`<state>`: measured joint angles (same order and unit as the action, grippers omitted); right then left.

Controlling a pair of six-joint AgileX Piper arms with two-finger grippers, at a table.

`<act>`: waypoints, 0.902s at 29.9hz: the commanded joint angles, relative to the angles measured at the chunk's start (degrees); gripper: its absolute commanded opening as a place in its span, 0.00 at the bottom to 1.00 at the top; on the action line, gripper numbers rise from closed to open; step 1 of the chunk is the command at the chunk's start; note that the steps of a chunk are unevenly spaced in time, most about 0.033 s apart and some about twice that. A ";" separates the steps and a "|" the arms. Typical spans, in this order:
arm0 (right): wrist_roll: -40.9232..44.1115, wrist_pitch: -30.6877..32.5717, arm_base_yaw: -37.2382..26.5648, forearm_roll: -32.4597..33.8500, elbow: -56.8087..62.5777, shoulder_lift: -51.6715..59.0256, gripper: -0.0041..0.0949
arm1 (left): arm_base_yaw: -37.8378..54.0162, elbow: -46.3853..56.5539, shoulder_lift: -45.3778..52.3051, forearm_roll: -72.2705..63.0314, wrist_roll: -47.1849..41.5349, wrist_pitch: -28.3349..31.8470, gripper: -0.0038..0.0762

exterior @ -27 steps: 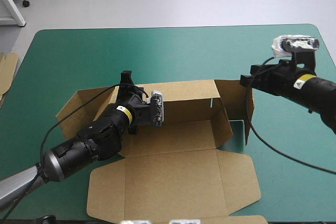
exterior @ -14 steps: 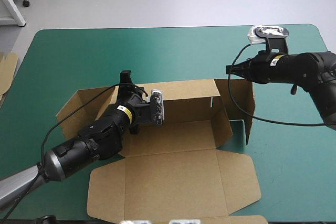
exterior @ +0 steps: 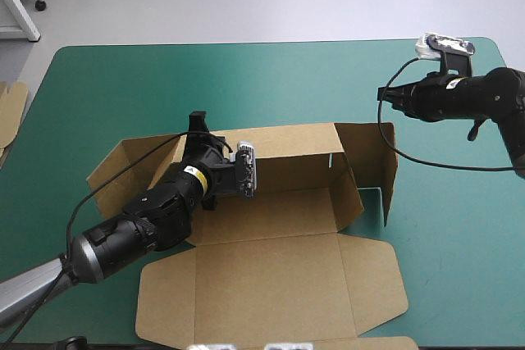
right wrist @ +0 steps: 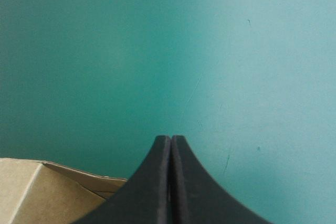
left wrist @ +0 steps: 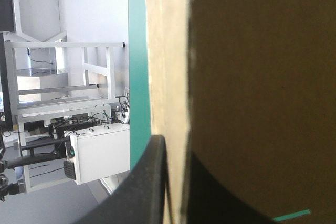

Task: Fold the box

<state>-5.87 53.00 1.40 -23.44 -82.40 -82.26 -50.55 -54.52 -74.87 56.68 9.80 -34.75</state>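
Now the right gripper (exterior: pixel 382 94) has drawn back from the raised right end flap of the box (exterior: pixel 279 211), toward the table's far right corner. Its black fingers (right wrist: pixel 157 182) are pressed together on nothing, over the teal-green cover (exterior: pixel 123 88), with a corner of the box beside them. The left gripper (exterior: pixel 197 120) stays clamped on the box's upright back wall, near its left end. The box sits mid-table, its lid flat toward the near edge.
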 commanded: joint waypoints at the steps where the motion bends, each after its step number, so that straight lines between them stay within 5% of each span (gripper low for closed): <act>1: -2.71 -1.25 -0.89 -3.23 -2.12 1.03 0.01 | -0.31 0.44 0.12 -4.92 -0.27 -1.44 0.03; 27: -6.42 14.57 -0.89 -5.86 -1.69 -0.33 0.01 | -0.20 0.44 -0.09 -4.95 -0.81 0.05 0.03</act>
<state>-10.86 65.47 0.85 -26.29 -83.19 -84.39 -50.49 -54.33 -74.87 56.84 9.81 -34.19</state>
